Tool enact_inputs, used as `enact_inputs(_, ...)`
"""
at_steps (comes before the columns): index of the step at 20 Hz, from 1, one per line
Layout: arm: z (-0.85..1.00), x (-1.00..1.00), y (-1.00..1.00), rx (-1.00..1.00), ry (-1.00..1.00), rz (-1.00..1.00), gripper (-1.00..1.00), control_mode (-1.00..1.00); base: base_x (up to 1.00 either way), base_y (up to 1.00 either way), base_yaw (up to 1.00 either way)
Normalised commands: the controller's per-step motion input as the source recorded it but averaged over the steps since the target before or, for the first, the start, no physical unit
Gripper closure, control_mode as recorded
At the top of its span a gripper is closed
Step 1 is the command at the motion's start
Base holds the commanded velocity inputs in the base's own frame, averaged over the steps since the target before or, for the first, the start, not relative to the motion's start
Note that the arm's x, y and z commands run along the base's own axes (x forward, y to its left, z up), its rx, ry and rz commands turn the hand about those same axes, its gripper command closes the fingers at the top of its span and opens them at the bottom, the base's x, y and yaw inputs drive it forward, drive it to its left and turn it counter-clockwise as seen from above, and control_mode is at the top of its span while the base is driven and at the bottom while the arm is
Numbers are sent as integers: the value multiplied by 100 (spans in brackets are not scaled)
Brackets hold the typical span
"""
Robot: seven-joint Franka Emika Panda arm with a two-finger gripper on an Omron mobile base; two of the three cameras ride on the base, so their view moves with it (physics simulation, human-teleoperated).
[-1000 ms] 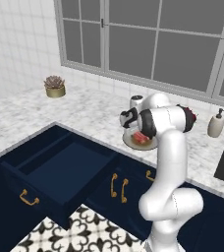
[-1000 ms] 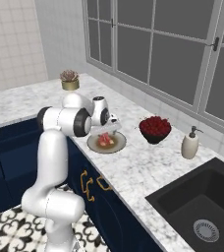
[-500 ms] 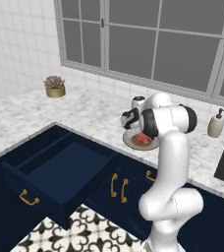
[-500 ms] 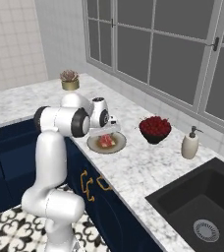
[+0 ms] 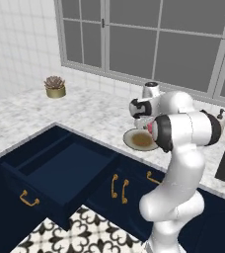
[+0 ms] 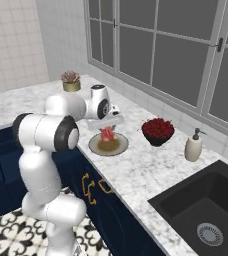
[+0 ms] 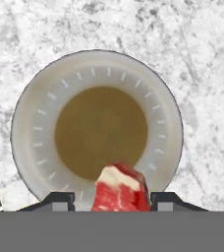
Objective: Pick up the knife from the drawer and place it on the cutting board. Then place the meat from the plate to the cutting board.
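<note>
Compared with 1 second ago, we see the meat [image 6: 107, 134] no longer lying flat on the plate [image 6: 117, 147]: it now hangs upright above the plate's brown centre, lifted clear of it. The gripper [image 6: 107, 131] has closed from a wide spread to a pinch, its 2 fingers pressing the steak from either side, and the hand sits a little higher than before. The base cameras have not shifted.

In the hand view the meat [image 7: 120, 191] is a red-pink slab with a pale fatty cap on its upper edge, standing between the 2 dark fingertips [image 7: 60, 201]. Under it the round plate [image 7: 33, 118] shows a wide beige-grey rim with short radial tick marks around a bare brown well, resting on white-grey marble counter [image 7: 202, 64].

In the left base view the navy drawer [image 5: 60, 170] stands pulled open at the near left, its brass bail handle [image 5: 29, 200] on the front, its inside dark. To the right of the plate sits a dark bowl of red berries [image 6: 157, 130], and further right a cream soap dispenser [image 6: 193, 145] beside the black sink [image 6: 206, 212]. A small potted succulent [image 6: 71, 81] stands at the far left of the counter.

We can read no brand, label or writing anywhere.
</note>
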Motion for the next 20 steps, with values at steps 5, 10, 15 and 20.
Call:
enact_inputs(5, 100, -92, -1, 0, -1, 0, 100, -100, 0, 0, 0)
enact_inputs(10, 100, -92, 4, 0, 0, 0, 100, -100, 0, 0, 0)
enact_inputs(15, 47, -60, 2, 0, 0, 0, 100, 100, -40, 0, 0)
enact_inputs(20, 0, 0, 0, 0, 0, 0, 100, 100, -100, -8, -2)
